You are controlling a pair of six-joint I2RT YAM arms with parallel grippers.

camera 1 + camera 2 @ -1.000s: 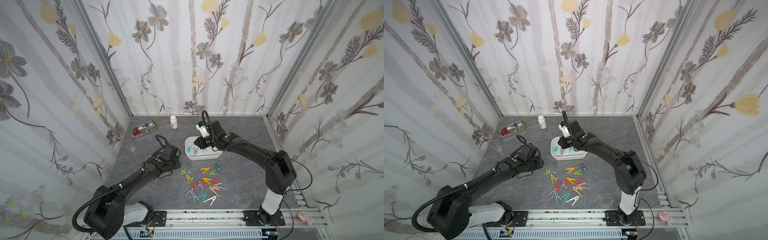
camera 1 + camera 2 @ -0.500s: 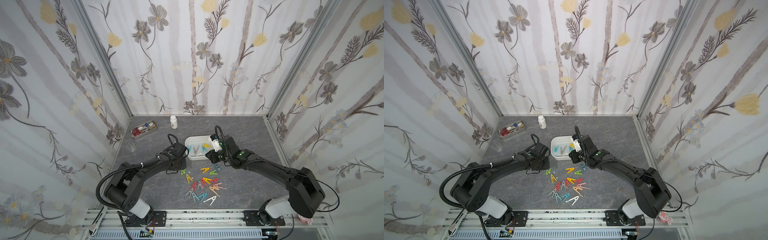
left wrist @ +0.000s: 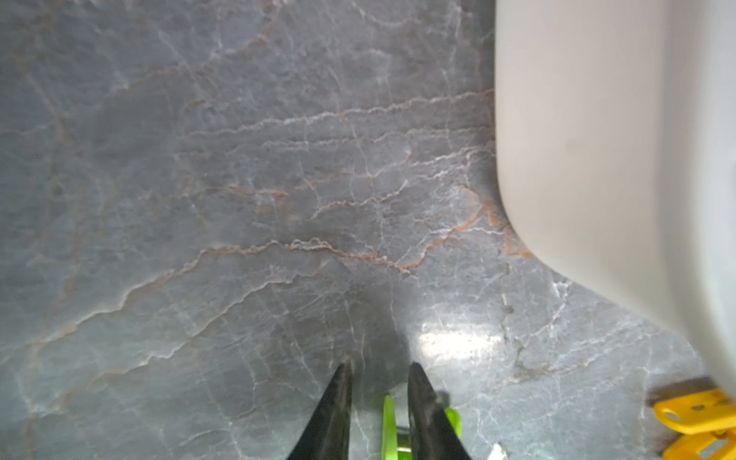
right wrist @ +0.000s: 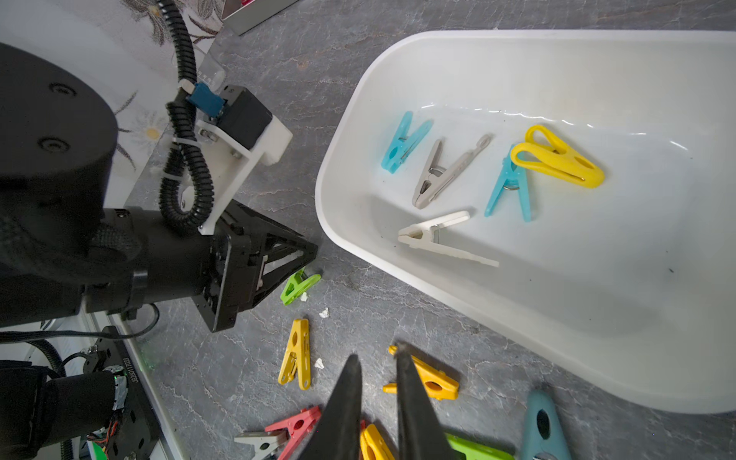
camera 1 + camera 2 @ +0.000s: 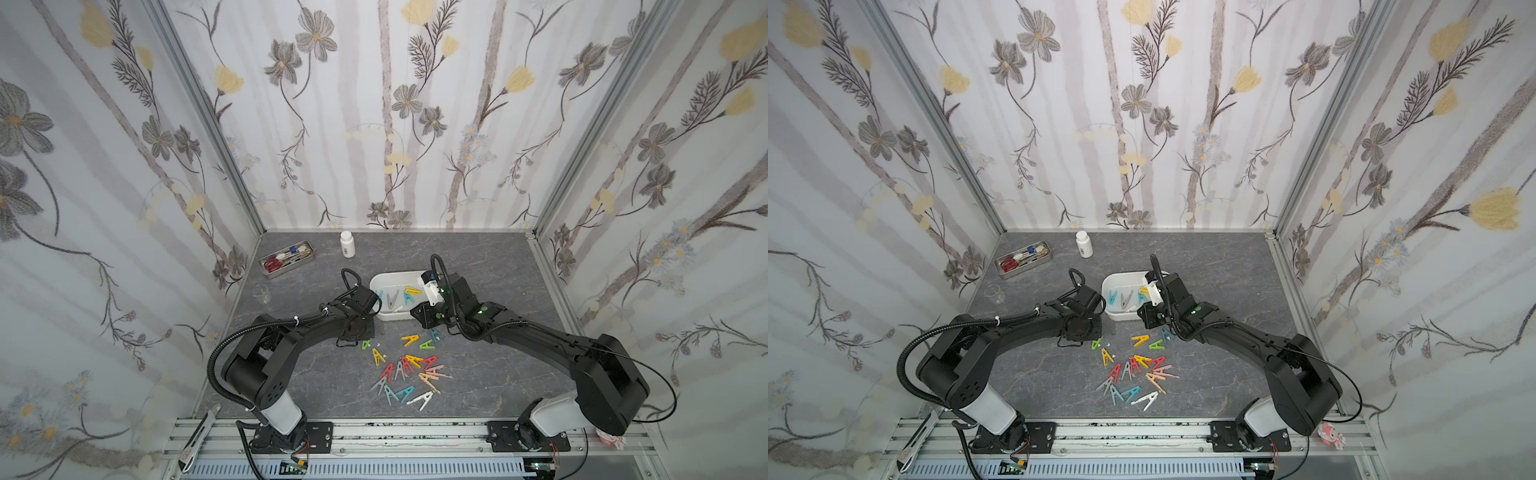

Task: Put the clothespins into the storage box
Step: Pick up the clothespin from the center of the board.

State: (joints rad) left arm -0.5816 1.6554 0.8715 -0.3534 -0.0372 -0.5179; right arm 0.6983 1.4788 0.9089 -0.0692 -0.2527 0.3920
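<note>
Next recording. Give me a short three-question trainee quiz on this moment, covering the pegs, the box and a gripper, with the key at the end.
1. How many clothespins lie inside the storage box?
2. True or false: the left gripper straddles a green clothespin lying on the table.
3. Which colour is missing among the pegs in the storage box? A yellow, B red, C teal.
Key: 1. five; 2. true; 3. B.
</note>
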